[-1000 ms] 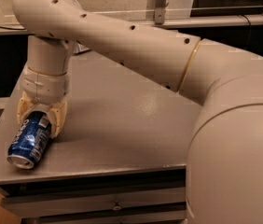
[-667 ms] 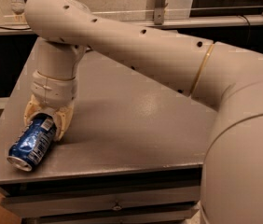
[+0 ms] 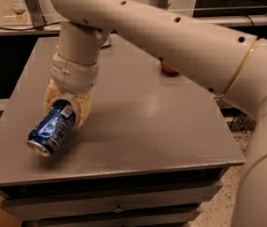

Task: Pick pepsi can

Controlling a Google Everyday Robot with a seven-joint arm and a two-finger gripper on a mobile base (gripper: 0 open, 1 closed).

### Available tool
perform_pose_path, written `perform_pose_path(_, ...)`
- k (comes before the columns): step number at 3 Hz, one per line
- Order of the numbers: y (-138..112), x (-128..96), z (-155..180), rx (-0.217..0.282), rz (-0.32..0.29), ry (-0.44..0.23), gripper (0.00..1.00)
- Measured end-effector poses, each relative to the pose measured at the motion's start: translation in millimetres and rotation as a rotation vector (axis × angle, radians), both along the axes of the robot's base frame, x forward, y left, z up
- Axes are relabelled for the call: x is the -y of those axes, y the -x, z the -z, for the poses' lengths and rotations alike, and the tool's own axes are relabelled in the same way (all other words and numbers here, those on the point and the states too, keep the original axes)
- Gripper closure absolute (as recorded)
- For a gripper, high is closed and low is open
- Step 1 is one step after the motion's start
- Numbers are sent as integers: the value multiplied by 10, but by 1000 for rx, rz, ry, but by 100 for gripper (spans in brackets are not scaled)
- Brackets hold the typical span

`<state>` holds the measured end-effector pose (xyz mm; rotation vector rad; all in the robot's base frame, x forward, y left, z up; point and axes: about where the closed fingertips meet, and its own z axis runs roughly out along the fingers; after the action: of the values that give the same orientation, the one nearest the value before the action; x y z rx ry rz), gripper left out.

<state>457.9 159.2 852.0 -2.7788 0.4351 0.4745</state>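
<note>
Gripping the pepsi can (image 3: pixel 52 129) by its upper end, the gripper (image 3: pixel 66 111) is holding it tilted over the table's (image 3: pixel 147 126) front-left area; this off-centre clamping is risking slippage.

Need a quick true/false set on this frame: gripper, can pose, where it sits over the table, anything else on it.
1. The gripper is shut on the pepsi can. True.
2. The can stands upright. False: it is tilted, its silver end pointing down and to the left.
3. The can is over the right side of the table. False: it is near the left front corner.
4. An orange object shows partly behind the arm. True.
</note>
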Motion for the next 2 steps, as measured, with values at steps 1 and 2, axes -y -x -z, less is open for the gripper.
perform_pose_path(1, -210, 553, -477, 75, 192, -88, 100)
perform_pose_path(2, -207, 541, -476, 75, 189, -88, 100)
